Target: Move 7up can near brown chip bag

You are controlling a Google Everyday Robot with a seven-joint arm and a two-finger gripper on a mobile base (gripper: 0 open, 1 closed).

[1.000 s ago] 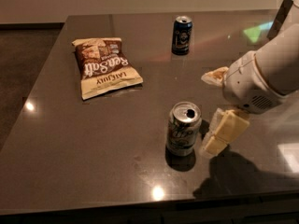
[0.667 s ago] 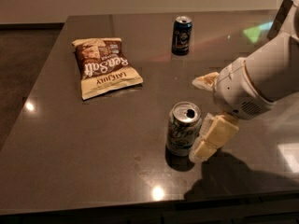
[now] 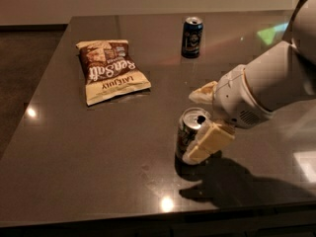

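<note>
The 7up can [image 3: 186, 132] stands upright on the dark table, front centre, its shiny top showing. The brown chip bag [image 3: 109, 70] lies flat at the back left, well apart from the can. My gripper [image 3: 191, 127] reaches in from the right and is open. Its near finger [image 3: 210, 141] lies against the can's front right side. Its far finger [image 3: 202, 93] is behind the can with a gap. The can stands between the two fingers.
A dark blue can [image 3: 191, 37] stands upright at the back, right of the bag. The dark glossy table [image 3: 98, 152] ends at a front edge well below the can and at a left edge beyond the bag. My white arm [image 3: 276, 83] fills the right side.
My gripper has moved left, so its fingers now straddle the 7up can and the near finger overlaps its side. The can, the bag and the blue can have not moved.
</note>
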